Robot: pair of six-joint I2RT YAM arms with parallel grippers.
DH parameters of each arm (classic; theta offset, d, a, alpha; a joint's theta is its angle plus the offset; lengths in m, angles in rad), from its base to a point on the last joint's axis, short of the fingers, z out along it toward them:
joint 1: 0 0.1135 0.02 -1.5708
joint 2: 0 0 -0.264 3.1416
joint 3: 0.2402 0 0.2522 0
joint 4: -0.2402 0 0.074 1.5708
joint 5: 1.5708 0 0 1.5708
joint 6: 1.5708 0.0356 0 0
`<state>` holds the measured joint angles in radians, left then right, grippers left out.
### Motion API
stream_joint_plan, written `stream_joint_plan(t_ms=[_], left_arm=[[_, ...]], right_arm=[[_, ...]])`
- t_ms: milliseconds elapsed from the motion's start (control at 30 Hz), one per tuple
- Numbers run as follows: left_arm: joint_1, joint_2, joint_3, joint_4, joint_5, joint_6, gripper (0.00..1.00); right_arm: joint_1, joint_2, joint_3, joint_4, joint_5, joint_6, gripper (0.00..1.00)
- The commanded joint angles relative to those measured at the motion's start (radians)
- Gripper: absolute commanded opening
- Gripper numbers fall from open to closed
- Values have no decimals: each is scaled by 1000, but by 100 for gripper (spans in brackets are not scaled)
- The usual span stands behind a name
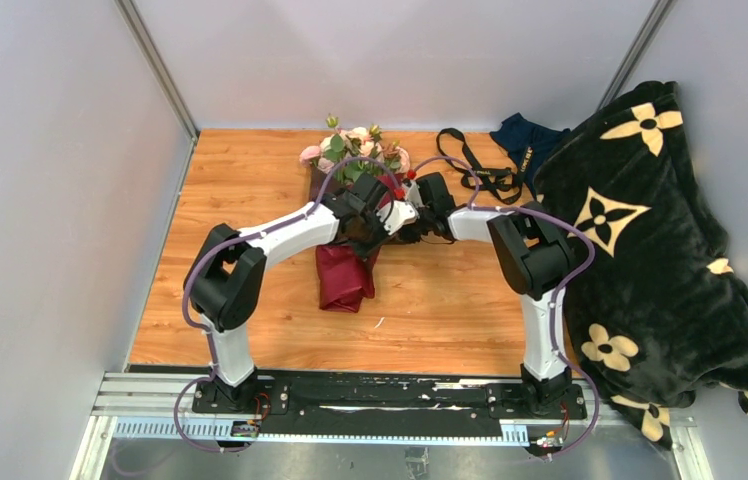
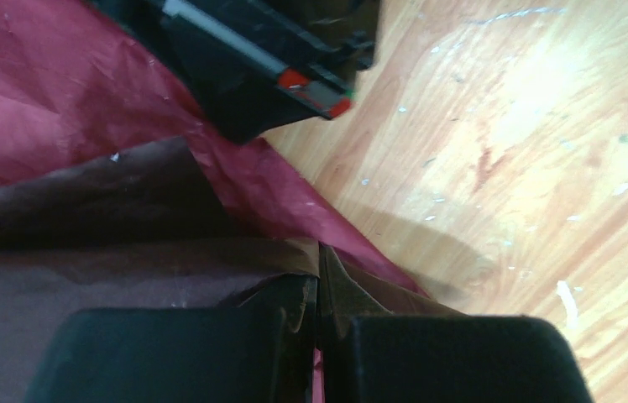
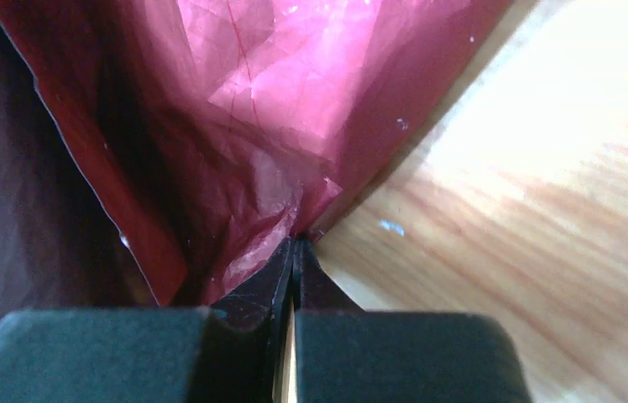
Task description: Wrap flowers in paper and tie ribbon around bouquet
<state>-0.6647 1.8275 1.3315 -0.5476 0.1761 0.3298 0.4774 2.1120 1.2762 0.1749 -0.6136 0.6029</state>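
Flowers (image 1: 355,150): lay at the far side of the table (image 1: 250,200), heads pointing away from the arms, stems running under the two wrists.
Paper (image 1: 344,277): dark red sheet was folded over the stems, and a crumpled tail stuck out toward the arm bases. The wrap looked loose and uneven.
Left gripper (image 2: 318,281): fingers were pressed together on a fold of the Paper.
Right gripper (image 3: 295,252): fingers were likewise together, nipping a Paper edge just beside the left one.
Ribbon (image 1: 470,165): lay slack on the wood to the right of the Flowers, near a navy cloth (image 1: 525,140) and apart from the wrap. Neither gripper was on it.
Done, by my reading: Flowers laid on the Paper, first folds made.
Left to do: tighten and close the cone, fetch the Ribbon, tie it round.
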Motion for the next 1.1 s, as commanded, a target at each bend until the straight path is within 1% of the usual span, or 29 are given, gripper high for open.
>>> stream_joint_plan(t_ms=[0,67,167,233,300,333,400,500,600,700,800,933,1067], left_arm=[[-1,64,-6,-7,-83,75,0],[-1,81,-22,-6,-135,103,0],[-4,89,-42,-2,-148,126,0],[-12,96,-45,2,-152,135,0],[-24,104,-44,4,-161,142,0],[-32,106,-44,5,-166,145,1],[-49,110,-50,8,-173,155,2],[-69,110,-59,18,-209,168,4],[-70,108,-62,18,-218,168,6],[-72,107,-72,20,-229,178,7],[-72,107,-79,24,-233,185,7],[-74,110,-82,26,-228,189,8],[-75,110,-85,30,-231,191,8]], right_arm=[[-14,-70,-68,-53,4,-18,2],[-40,-124,-88,-91,42,-44,5],[-91,-206,-98,-140,80,-97,11],[-126,-239,-52,-221,85,-152,15],[-139,-245,37,-289,76,-221,20],[-141,-237,86,-346,69,-261,25],[-134,-205,192,-403,12,-318,36],[-111,-112,335,-435,-88,-353,49],[-71,12,506,-466,-183,-371,60],[-9,129,653,-494,-267,-393,63],[32,197,742,-507,-274,-395,64],[59,258,798,-518,-325,-385,64],[72,278,790,-524,-345,-393,63]])
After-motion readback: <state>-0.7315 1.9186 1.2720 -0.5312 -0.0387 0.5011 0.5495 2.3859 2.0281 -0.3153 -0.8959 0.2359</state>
